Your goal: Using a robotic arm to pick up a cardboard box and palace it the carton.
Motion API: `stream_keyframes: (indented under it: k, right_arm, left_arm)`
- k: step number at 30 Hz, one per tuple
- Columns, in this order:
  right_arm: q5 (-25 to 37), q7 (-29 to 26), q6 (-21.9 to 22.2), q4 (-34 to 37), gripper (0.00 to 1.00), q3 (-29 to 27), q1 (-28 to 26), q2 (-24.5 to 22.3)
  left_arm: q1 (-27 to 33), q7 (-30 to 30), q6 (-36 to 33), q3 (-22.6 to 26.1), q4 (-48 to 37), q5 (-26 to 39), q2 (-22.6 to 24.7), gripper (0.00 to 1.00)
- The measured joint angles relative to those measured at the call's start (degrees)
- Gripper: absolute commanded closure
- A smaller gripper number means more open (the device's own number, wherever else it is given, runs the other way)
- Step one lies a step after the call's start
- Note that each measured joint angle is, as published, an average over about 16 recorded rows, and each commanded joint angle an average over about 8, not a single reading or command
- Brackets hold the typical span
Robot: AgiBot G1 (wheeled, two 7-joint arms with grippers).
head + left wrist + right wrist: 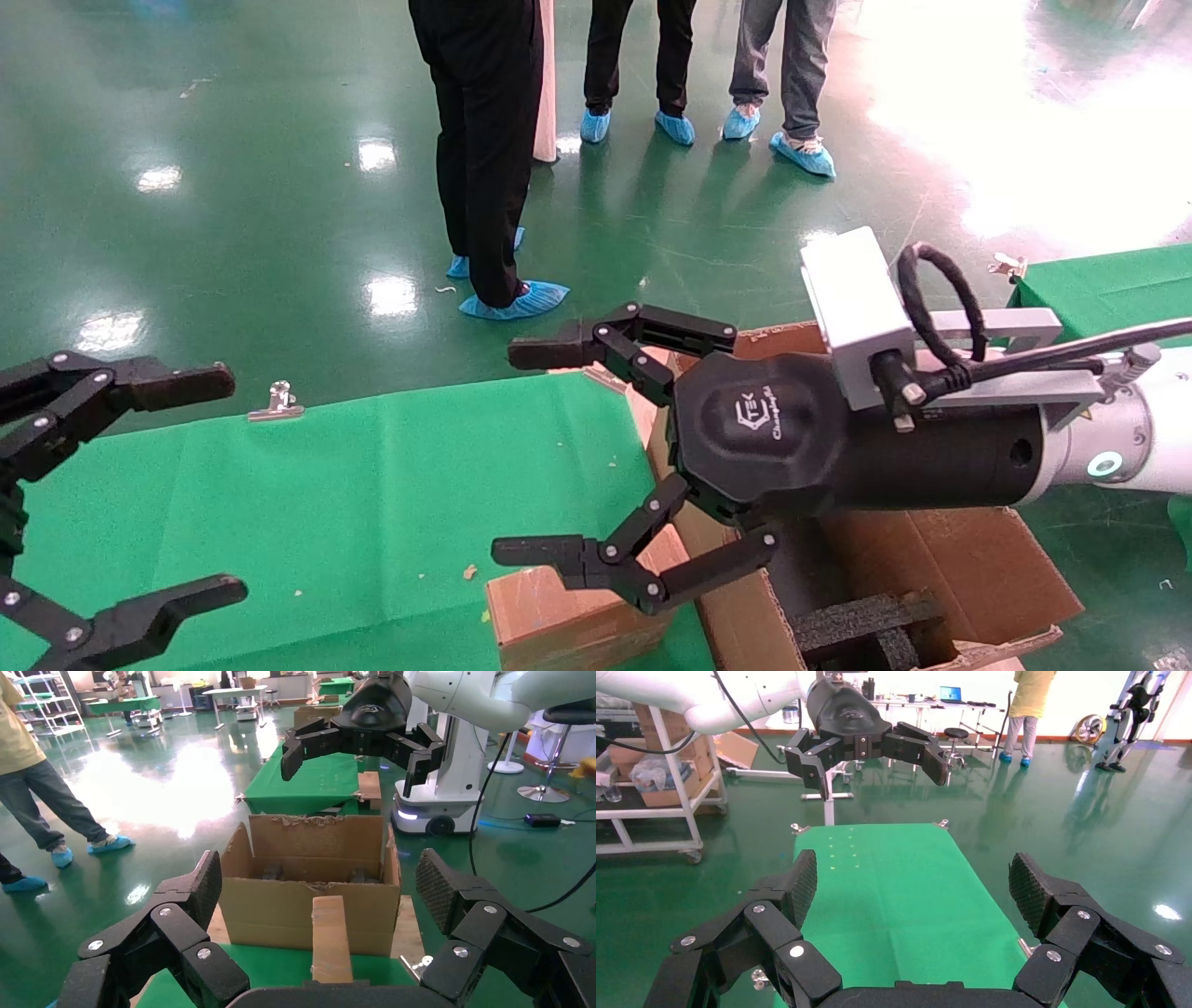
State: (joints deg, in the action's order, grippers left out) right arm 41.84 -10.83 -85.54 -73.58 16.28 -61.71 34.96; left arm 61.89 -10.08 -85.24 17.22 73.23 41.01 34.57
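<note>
- The right gripper [507, 452] sits on the robotic arm [1131, 438], which is white with a black wrist and a grey camera block [857, 312] on top.
- Its fingers [549, 352] are spread wide apart, and nothing is between them.
- It hangs in the air above the near corner of the carton [978, 564] and the edge of the green table [354, 503].
- The lower finger is right over the cardboard box [559, 610] in the head view, but it does not touch the box; it is well above it.
- The cardboard box is small and brown. It lies on the green table, just beside the carton's side wall, and not inside it.
- In the left wrist view the cardboard box [330, 938] lies with one end close against the carton [309, 903].
- The carton is big and brown with ragged edges at the top. Black foam blocks [861, 624] sit inside it.
- The left gripper [223, 485] is at the left edge of the green table, well apart from the box. Its fingers are wide open too, and it holds nothing.
- A small metal clip [277, 401] sits on the far edge of the table.
- People in blue shoe covers [512, 300] stand on the shiny green floor behind the table.
</note>
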Motion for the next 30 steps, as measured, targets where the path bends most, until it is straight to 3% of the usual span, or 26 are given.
stream_keyframes:
  k: [10, 11, 18, 19, 30]
  right_arm:
    - [0.00, 0.00, 0.00, 0.00, 0.00, 0.00, 0.00, 0.00]
    - [0.00, 0.00, 0.00, 0.00, 0.00, 0.00, 0.00, 0.00]
    - [0.02, 0.00, -0.01, 0.00, 0.00, -0.01, 0.01, 0.00]
    - [0.05, 0.00, -0.01, 0.01, 0.00, 0.00, 0.02, -0.02]
    - [4.51, -0.92, -0.32, 1.85, 0.00, 2.21, -1.65, 0.17]
  left_arm:
    - [0.00, 0.00, 0.00, 0.00, 0.00, 0.00, 0.00, 0.00]
    - [0.00, 0.00, 0.00, 0.00, 0.00, 0.00, 0.00, 0.07]
    - [0.00, 0.00, 0.00, 0.00, 0.00, 0.00, 0.00, 0.94]
    - [0.00, 0.00, 0.00, 0.00, 0.00, 0.00, 0.00, 1.00]
    - [0.01, 0.01, -0.01, 0.01, -0.02, -0.01, 0.00, 1.00]
